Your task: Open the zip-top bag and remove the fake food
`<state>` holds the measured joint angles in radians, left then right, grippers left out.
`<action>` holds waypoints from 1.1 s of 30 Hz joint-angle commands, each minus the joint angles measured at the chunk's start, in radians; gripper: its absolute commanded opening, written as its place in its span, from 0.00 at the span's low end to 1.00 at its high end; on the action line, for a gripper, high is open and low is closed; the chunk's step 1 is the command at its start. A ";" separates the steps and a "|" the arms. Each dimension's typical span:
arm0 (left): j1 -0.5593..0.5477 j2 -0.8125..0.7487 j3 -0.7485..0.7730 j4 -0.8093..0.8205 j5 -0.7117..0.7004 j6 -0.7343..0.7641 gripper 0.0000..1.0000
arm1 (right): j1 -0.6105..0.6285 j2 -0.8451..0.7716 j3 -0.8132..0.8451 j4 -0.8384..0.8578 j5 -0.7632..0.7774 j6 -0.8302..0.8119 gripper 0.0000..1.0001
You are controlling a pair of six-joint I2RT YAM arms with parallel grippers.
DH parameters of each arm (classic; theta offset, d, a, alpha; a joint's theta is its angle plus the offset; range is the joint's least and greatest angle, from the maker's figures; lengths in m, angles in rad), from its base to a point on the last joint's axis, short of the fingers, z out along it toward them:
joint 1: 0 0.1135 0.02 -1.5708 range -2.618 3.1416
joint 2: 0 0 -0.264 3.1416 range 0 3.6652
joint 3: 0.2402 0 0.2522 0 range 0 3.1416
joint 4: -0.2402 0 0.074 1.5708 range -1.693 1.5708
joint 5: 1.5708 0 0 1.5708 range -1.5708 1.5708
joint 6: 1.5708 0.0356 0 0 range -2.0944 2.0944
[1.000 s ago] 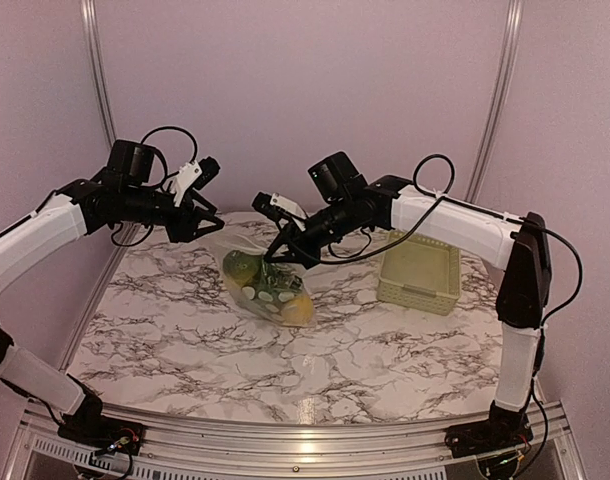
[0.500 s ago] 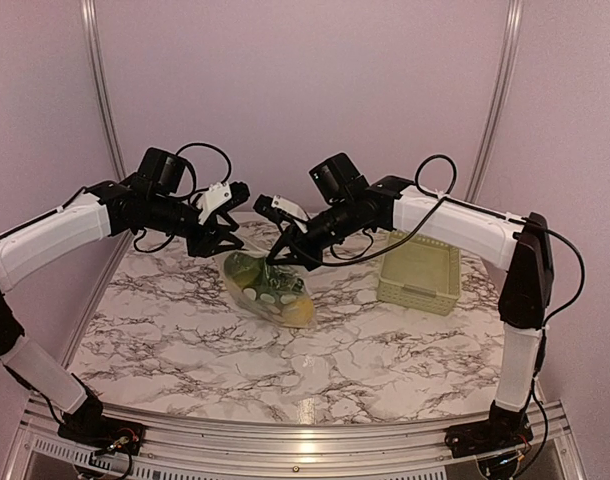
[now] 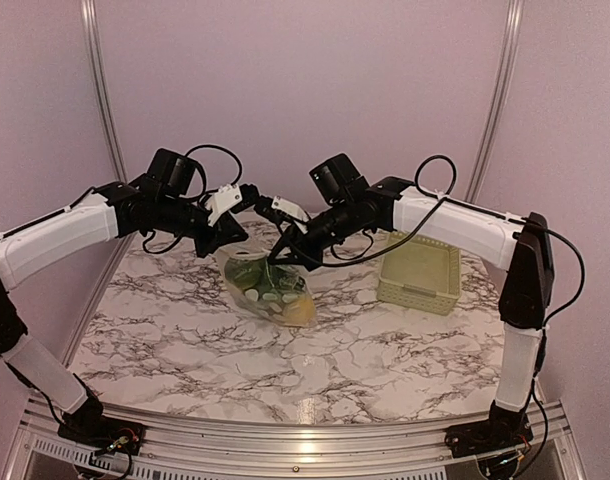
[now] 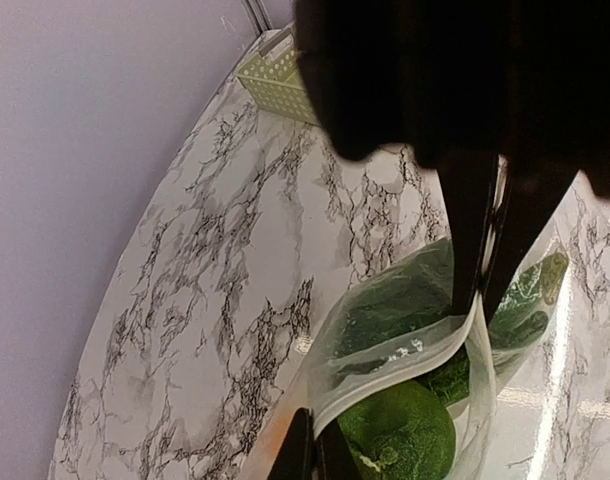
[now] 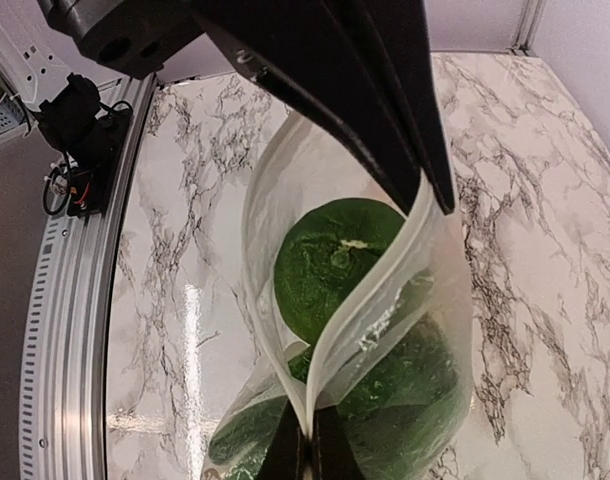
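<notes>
Table (image 3: 185, 330): L tool (image 3: 241, 232), R tool (image 3: 278, 258) outstretched, pinching bag (image 3: 272, 292).

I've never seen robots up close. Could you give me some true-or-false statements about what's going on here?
1. The left gripper and right gripper both pinch the zip-top bag. True.
2. The fake food lies loose on the table. False: it is inside the bag.
3. The pale green basket stands on the right arm's side of the bag. True.
4. The bag lies in the basket. False: it hangs above the table, apart from the basket.
</notes>
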<state>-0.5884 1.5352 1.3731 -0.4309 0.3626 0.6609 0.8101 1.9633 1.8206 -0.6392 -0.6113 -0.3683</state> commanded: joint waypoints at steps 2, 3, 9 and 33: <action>-0.021 -0.086 -0.065 0.018 -0.043 -0.104 0.00 | -0.010 0.018 0.073 0.083 0.055 0.052 0.00; -0.021 -0.099 -0.074 0.016 -0.050 -0.130 0.00 | -0.012 0.033 0.098 0.085 0.061 0.057 0.00; -0.019 -0.139 -0.062 -0.034 -0.166 -0.375 0.00 | -0.026 0.142 0.278 0.136 0.139 0.101 0.00; -0.059 -0.024 0.023 -0.016 -0.375 -0.945 0.00 | -0.176 -0.085 -0.149 0.496 -0.038 0.826 0.83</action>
<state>-0.6228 1.4639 1.3533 -0.4847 -0.0341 -0.2413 0.6086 1.8534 1.6161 -0.0437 -0.5785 0.2871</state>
